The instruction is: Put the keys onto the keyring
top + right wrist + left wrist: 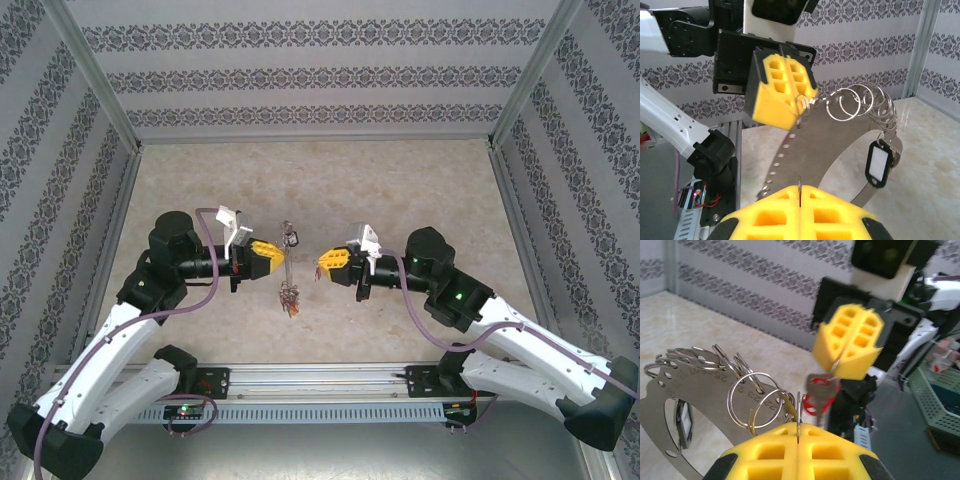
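Keyring (810, 140), left tool (799, 106); key (821, 385), right tool (836, 371)

Top view, honestly: the flat curved grey steel plate (288, 262) is a sliver mid-frame, and whatever dangles at its lower end is too small to make out. Left wrist view: the small silver key with a red tag (819, 392) has its top in plain view just below the right gripper (839, 367), and the green mesh basket (940, 400) at right is blurry. Right wrist view: the left gripper (800, 100) hides part of the thin wire split ring (799, 114) it pinches.
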